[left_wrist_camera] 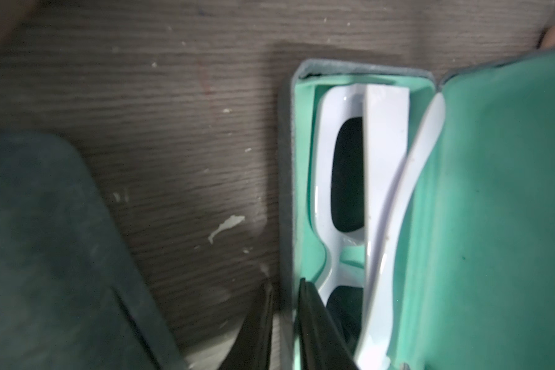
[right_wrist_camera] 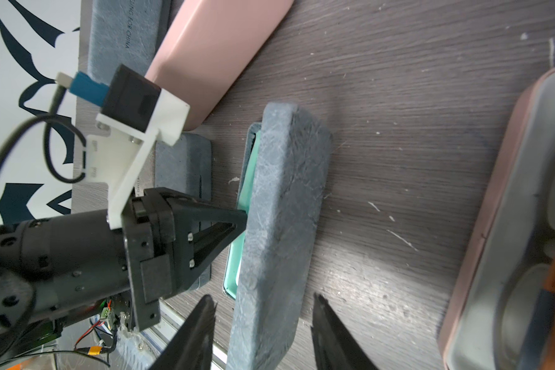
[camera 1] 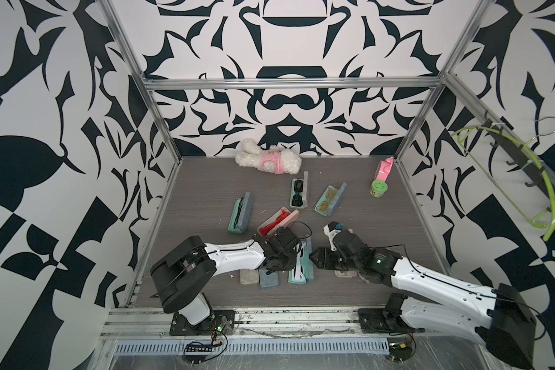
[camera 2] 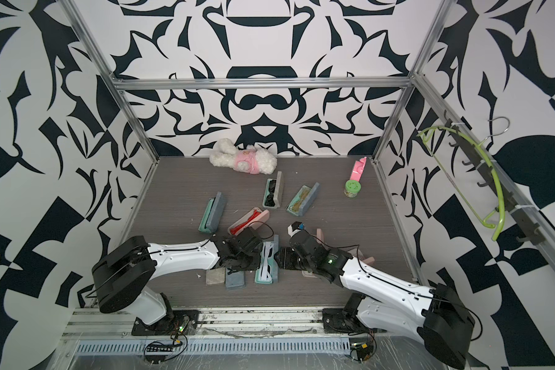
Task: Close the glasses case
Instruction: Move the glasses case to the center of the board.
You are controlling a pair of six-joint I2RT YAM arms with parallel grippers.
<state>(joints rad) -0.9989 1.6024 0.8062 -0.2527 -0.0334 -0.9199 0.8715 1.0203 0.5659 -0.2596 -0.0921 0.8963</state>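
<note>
Leather-like covering over a stiff shell, the glasses case (left_wrist_camera: 285, 179) lies just my side of the pink case (camera 1: 293, 217), likely light and skiddy. My left claw (left_wrist_camera: 285, 283) pinches its base wall; my right claw (right_wrist_camera: 263, 295), half spread, straddles the raised lid (right_wrist_camera: 279, 208), best pushed mid-length.

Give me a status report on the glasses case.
Left gripper shut on glasses case rim. Right gripper open, straddling raised lid. White glasses inside, one arm against lid.

Left arm (camera 1: 234, 256) and right arm (camera 1: 430, 278) reach inward, left jaws pinched, right jaws apart.
</note>
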